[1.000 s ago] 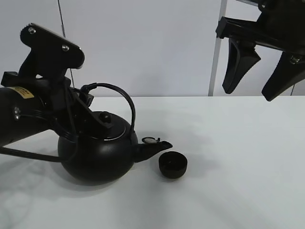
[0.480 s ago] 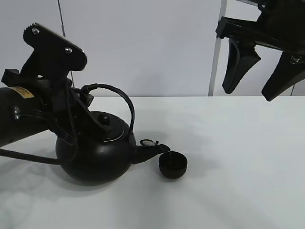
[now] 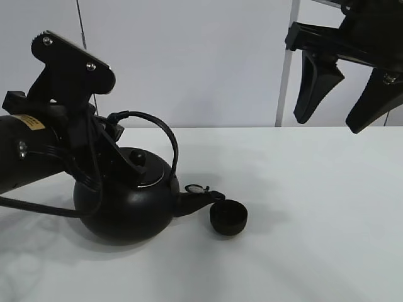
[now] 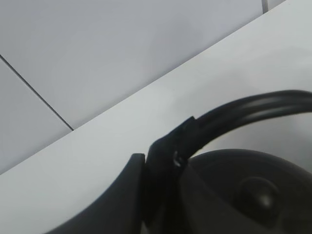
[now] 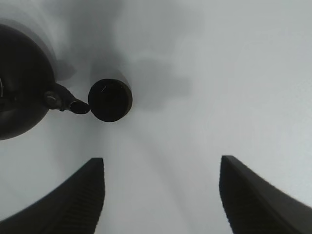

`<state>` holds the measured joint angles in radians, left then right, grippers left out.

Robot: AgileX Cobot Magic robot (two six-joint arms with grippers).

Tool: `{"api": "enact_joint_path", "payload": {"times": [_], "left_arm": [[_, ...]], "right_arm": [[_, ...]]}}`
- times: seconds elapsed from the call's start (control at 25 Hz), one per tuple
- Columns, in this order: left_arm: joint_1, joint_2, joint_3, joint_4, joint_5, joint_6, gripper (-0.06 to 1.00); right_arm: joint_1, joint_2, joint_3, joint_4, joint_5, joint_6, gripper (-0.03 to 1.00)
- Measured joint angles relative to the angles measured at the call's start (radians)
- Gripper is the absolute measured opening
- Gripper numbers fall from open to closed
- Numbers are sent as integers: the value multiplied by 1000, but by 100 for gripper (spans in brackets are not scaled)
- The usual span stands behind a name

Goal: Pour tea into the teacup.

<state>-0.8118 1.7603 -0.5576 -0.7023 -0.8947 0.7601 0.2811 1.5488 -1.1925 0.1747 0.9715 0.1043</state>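
The black kettle (image 3: 126,202) stands on the white table (image 3: 315,239), tipped a little, its spout (image 3: 203,199) reaching the rim of the small black teacup (image 3: 228,218). My left gripper (image 3: 116,129) is shut on the kettle's arched handle (image 3: 165,131). In the left wrist view the gripper (image 4: 164,161) clamps the handle (image 4: 253,108) above the lid knob (image 4: 259,194). My right gripper (image 3: 343,94) hangs open high at the right, holding nothing. The right wrist view looks down on the teacup (image 5: 110,100) and kettle (image 5: 19,83) from between the gripper's (image 5: 161,195) spread fingers (image 5: 73,200). No tea shows.
A white wall and a vertical metal post (image 3: 286,63) stand behind the table's far edge. A cable (image 3: 38,206) trails from the left arm over the table beside the kettle.
Over the last second the kettle has shifted slightly left and its spout has dipped a little toward the teacup's rim. The right gripper has not moved.
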Motion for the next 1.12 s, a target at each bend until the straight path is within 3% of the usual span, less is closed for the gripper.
{"api": "enact_joint_path", "payload": {"times": [0.96,1.12], "left_arm": [[0,0,0,0,22,29,11],[0,0,0,-12,21,-14,11]], "right_arm": [[0,0,0,-1,1,0,46],[0,0,0,-1,1,0,46]]}}
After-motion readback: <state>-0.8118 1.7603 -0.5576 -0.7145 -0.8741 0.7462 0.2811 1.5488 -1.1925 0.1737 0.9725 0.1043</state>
